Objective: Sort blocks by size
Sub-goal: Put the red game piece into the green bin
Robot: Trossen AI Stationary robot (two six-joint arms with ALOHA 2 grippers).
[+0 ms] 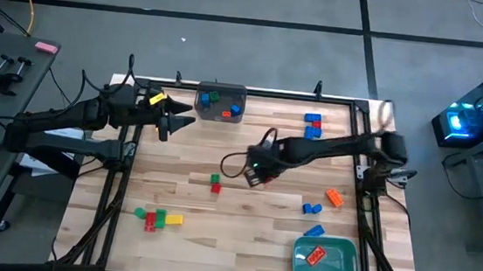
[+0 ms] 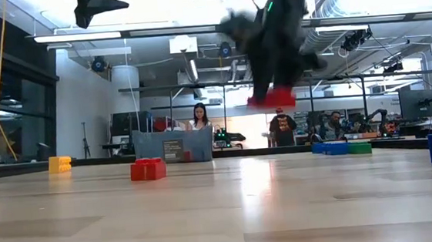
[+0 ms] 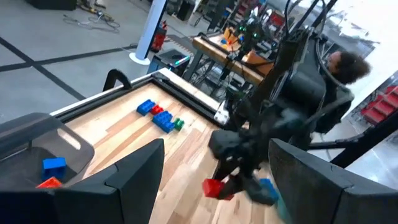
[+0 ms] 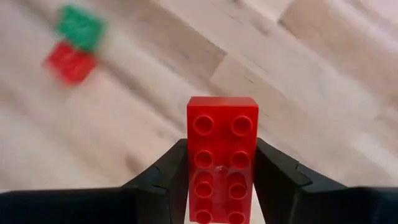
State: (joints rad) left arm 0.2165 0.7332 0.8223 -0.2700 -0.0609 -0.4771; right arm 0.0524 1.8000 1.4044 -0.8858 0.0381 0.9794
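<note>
Red brick (image 4: 222, 158), long two-by-four, sits clamped between the right pincer's (image 4: 222, 180) fingers (image 4: 163, 174); the right wrist view alone shows the studs and grip. Low view shows that brick (image 2: 272, 97) held well above the bench (image 2: 223, 213), blurred. High view puts the right pincer (image 1: 258, 174) over mid-bench, brick hardly visible there.

A green and a red block lie on the bench just beside that spot (image 1: 215, 183); right wrist view shows them touching (image 4: 73, 43). Other blocks: a green-red-yellow cluster (image 1: 157, 218) near the front left, blue ones (image 1: 313, 124) at back right, orange (image 1: 334, 197) and blue (image 1: 311, 208) at right.

Grey bin (image 1: 221, 100) at the back edge holds a few blocks; teal tray (image 1: 327, 261) at front right holds one red.

Left pincer (image 1: 177, 123) hovers at the back left beside the bin, fingers (image 3: 134, 171) spread wide and empty in the left wrist view.
</note>
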